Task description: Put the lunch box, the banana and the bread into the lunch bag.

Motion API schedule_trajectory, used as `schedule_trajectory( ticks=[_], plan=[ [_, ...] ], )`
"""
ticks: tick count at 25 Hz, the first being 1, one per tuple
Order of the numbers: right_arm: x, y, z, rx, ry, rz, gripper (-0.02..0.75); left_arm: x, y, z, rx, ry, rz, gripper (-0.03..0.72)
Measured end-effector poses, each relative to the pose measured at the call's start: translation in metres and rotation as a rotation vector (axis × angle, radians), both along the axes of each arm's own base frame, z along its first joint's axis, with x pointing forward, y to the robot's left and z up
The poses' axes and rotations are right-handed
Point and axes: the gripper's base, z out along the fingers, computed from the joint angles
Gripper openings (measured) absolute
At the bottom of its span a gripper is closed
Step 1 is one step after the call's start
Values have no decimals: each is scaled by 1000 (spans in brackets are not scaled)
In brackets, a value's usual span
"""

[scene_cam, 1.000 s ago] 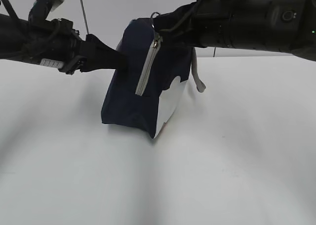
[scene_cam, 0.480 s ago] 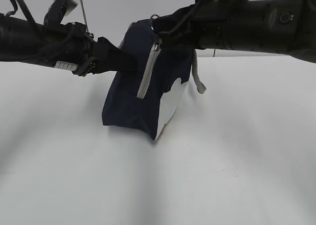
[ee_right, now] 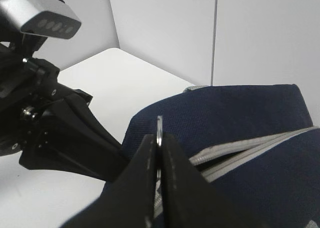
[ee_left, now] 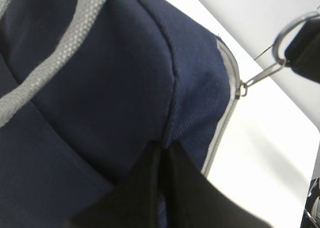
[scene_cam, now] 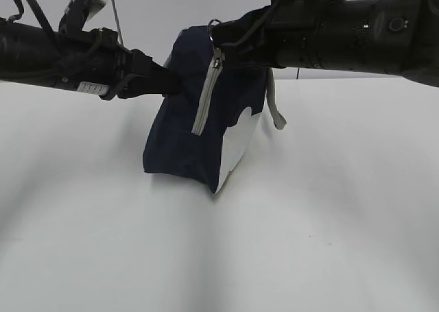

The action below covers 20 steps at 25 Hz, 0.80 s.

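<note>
Between my right gripper's point(ee_right: 159, 153) fingers sits the zipper's ring pull point(ee_right: 159, 130), clamped tight at the top of the lunch bag point(scene_cam: 192, 140). My left gripper point(ee_left: 162, 180) is pinched shut on navy fabric at the bag's upper side, just beside the grey handle point(ee_left: 60, 52). Bag stands on the white table point(scene_cam: 309, 223), tilted, zipper point(scene_cam: 206, 96) partly open.

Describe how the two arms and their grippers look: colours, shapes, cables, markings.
Both arms are matte black tubes with loose black cables. The left arm has a small white label and a silver-grey camera block above. The right arm is thicker. Its gripper's fingers are flat, black and tapered.
</note>
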Motion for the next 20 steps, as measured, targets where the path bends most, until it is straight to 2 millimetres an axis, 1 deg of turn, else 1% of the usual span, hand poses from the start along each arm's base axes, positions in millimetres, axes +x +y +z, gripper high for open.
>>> schedule_trajectory(
  ticks=[9, 12, 16, 20],
  plan=[
    [0, 0, 0, 1, 1, 0, -16, 0, 0, 0, 7, -3, -2, 1],
    [-2, -1, 4, 2, -10, 1, -16, -1, 0, -1, 12, -3, -13, 1],
    [-7, -4, 15, 27, -19, -11, -16, -10, 2, 10, 26, 18, -24, 1],
    [-11, -6, 22, 41, -30, -13, -16, -18, 2, 15, 29, 54, -61, 0]
  ],
)
